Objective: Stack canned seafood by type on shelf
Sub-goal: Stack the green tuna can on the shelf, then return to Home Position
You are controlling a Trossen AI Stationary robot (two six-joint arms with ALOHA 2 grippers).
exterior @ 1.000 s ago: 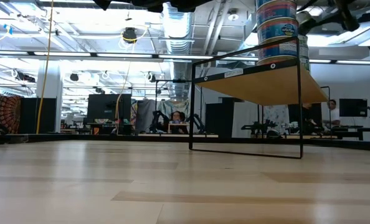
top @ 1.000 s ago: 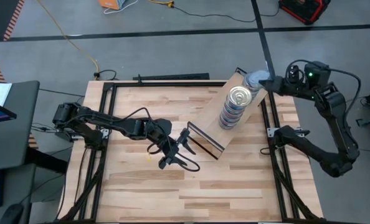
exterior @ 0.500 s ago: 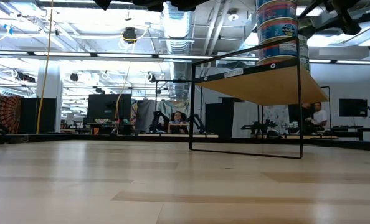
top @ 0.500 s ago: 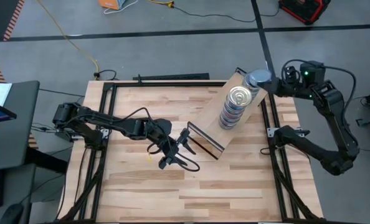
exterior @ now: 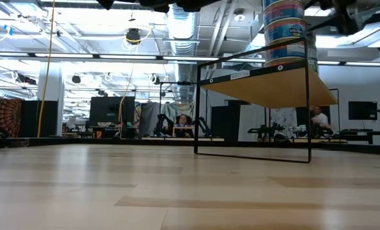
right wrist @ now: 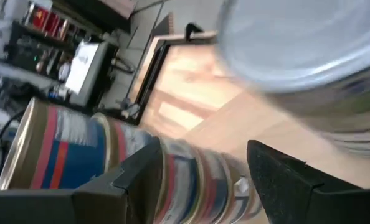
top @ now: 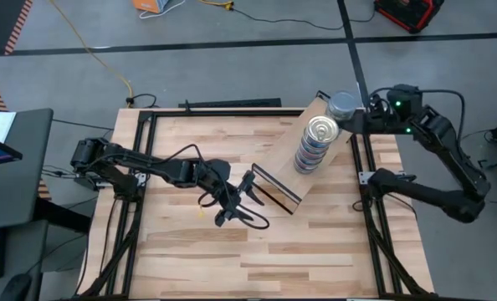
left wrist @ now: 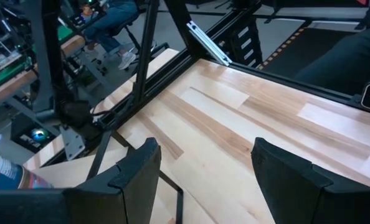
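Observation:
Two stacks of tins stand on the light wood shelf (top: 282, 163). The taller stack has a pale gold lid on top (top: 322, 129). The other, topped by a light blue lid (top: 342, 104), stands at the shelf's far right end. In the low view the shelf (exterior: 267, 83) carries the tall stack (exterior: 283, 25). My right gripper (top: 357, 115) is open beside the blue-lid stack; in its wrist view the top tin (right wrist: 297, 37) lies just beyond the gripper (right wrist: 203, 155), with the gold stack (right wrist: 79, 155) to one side. My left gripper (top: 244, 201) is open above the table by the shelf's near left end.
The shelf lies slantwise across the table's right half on its thin black frame (exterior: 254, 153). Black rails (top: 140, 184) run along the table's edges. Bare wooden tabletop (top: 232, 259) stretches across the near and left parts. People sit in the room beyond (exterior: 180, 121).
My right arm's wrist has swung toward the table's left and a little toward its near edge, and the gripper now sits just to the near right of the blue-lid stack. The blue-lid tin has stayed on top of its stack.

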